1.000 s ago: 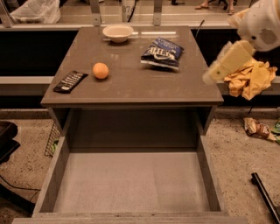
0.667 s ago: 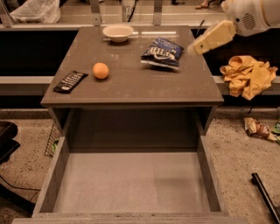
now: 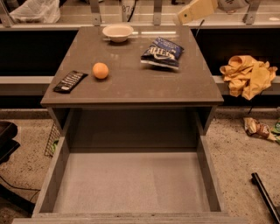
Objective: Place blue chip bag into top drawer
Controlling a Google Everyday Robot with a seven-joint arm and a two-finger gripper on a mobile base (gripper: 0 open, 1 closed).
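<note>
Gripper (image 3: 189, 13) hung at top edge, beyond blue chip bag (image 3: 162, 53); its arm was cut off there. Top drawer (image 3: 52, 183) front ran off bottom edge. Black packet (image 3: 70, 81) print was unreadable.

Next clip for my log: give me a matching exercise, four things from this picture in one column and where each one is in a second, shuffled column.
Things:
1. blue chip bag
2. bowl
3. black packet
4. gripper

Places:
A. at the left edge of the table, as seen here
B. in the air above the table's far right corner
C. at the table's far edge, left of the middle
D. on the right half of the tabletop, towards the back

Pairs: 1-D, 2-C, 3-A, 4-B
</note>
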